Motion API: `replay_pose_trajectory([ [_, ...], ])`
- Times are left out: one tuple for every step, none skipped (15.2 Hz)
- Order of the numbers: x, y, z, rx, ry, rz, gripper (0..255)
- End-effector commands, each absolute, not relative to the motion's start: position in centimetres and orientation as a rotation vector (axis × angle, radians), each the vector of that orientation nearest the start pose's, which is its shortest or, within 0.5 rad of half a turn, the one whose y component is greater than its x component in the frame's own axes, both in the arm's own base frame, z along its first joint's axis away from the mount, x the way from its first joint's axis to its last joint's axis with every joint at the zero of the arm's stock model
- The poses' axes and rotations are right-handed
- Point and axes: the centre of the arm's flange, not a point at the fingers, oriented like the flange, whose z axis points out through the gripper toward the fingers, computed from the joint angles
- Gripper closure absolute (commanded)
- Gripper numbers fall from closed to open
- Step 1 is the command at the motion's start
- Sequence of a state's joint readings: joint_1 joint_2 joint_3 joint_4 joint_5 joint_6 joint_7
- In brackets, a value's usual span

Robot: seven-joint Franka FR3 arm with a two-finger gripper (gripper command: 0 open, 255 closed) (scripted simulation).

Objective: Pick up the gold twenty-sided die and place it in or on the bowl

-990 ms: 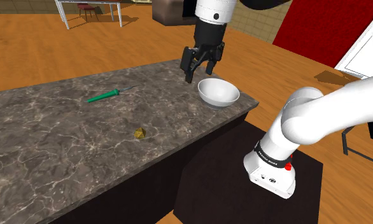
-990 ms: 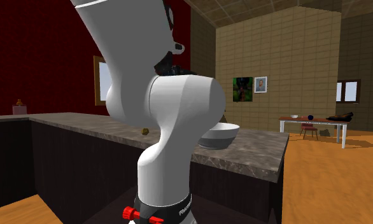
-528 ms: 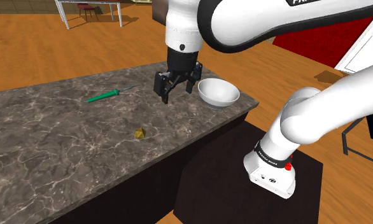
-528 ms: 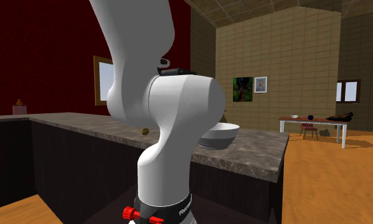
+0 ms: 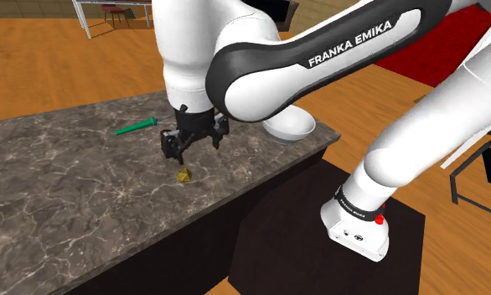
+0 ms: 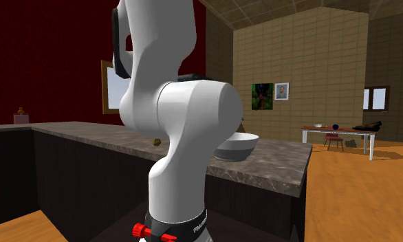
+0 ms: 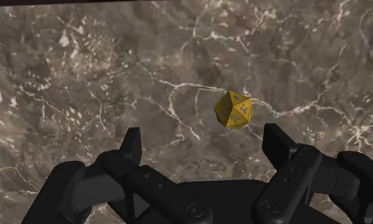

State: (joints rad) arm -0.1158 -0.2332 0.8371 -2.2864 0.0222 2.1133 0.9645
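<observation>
While my hand [image 7: 203, 139] hangs above the marble bench [image 7: 83, 76], fingers [image 7: 133, 143] apart, the gold twenty-sided die [image 7: 233, 108] lies just beyond.

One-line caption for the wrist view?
Open black two-finger gripper poised over a gold twenty-sided die on dark veined marble countertop.

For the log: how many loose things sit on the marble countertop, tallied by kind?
Gold twenty-sided die: 1
White bowl: 1
Green-handled screwdriver: 1
Total: 3
</observation>
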Motion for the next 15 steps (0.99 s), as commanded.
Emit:
replay_pose_trajectory([
  [36.9,34.8,39.5,-3.225,0.472,-0.186,0],
  [37.4,35.8,38.7,-3.229,0.488,-0.193,0],
  [37.9,36.7,37.8,-3.232,0.503,-0.201,0],
  [38.0,36.9,37.7,-3.232,0.506,-0.202,0],
  [38.0,36.8,37.2,-3.232,0.506,-0.202,0],
  [38.1,36.7,36.6,-3.232,0.506,-0.202,0],
  [38.1,36.6,36.1,-3.232,0.506,-0.202,0],
  [38.2,36.5,35.6,-3.232,0.506,-0.202,0],
  [38.3,36.4,35.1,-3.232,0.506,-0.202,0],
  [38.3,36.4,34.6,-3.232,0.506,-0.202,0],
  [38.4,36.2,33.7,-3.232,0.506,-0.202,0],
  [38.4,36.2,33.7,-3.232,0.506,-0.202,0],
  [38.4,36.2,33.7,-3.232,0.505,-0.201,0],
  [38.4,36.2,33.7,-3.232,0.505,-0.202,0],
  [38.4,36.2,33.7,-3.232,0.506,-0.202,0],
])
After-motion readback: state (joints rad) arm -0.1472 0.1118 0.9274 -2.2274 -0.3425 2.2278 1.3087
